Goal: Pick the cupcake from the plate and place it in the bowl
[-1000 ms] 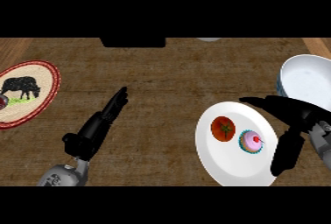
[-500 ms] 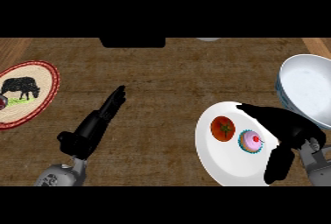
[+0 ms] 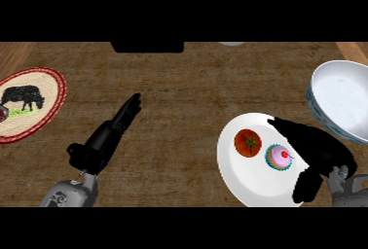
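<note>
Closing in now: since the earlier frames the right robot hand (image 3: 316, 151) has swung from beside the bowl down over the right half of the round white plate (image 3: 248, 182), and the view itself has stayed put, so the bowl still sits near the right edge.

Head view, the only one we have: the small cupcake with pink frosting, a red cherry on top and a teal wrapper (image 3: 279, 157) stands on the white plate, at about three o'clock from the red tomato with a green stalk (image 3: 248, 142) and just beside it. It looks squat and round, with no long axis to speak of. The right robot hand lies at three o'clock from the cupcake, right against it, fingers curled downward and thumb hanging low at five o'clock; nothing pinched yet, as far as I can judge. That hand is plainly the nearer one.

Over at nine o'clock, the left robot hand (image 3: 108, 138) hovers over the brown wooden surface (image 3: 187, 87), fingers straight and pressed together, well apart from the plate.

The large pale blue bowl (image 3: 345, 104) waits at one o'clock from the cupcake.
</note>
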Robot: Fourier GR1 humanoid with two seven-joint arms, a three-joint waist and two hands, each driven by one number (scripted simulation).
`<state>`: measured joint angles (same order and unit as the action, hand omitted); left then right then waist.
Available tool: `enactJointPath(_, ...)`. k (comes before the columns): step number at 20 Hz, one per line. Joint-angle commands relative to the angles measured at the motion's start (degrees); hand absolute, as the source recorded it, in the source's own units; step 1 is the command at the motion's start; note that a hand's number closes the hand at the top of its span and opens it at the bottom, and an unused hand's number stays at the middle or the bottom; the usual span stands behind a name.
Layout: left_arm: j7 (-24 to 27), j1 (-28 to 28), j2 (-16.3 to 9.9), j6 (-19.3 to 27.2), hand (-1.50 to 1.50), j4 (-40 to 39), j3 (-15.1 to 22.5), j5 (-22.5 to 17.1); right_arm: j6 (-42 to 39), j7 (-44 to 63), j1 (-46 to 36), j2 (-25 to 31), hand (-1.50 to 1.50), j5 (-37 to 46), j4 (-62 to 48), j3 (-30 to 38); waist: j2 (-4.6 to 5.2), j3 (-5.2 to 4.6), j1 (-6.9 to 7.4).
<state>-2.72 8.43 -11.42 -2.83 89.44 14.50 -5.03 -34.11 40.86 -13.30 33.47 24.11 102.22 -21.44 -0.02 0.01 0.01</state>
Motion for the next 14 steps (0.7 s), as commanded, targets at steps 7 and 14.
enactJointPath(7, 2.82, 0.36, 3.17, -2.44, 0.0, -3.95, -2.87, 3.16, -2.97, -1.82, -0.18, -7.53, -1.5, 8.7, -5.4, 3.08, 0.02, -0.02, -0.03)
enactJointPath(14, 1.37, -1.67, 1.81, -5.12, 0.0, -0.67, -5.38, 2.93, -0.33, -14.8, -1.67, -6.37, -1.5, 13.07, -16.66, 7.94, 0.05, 0.0, 0.24)
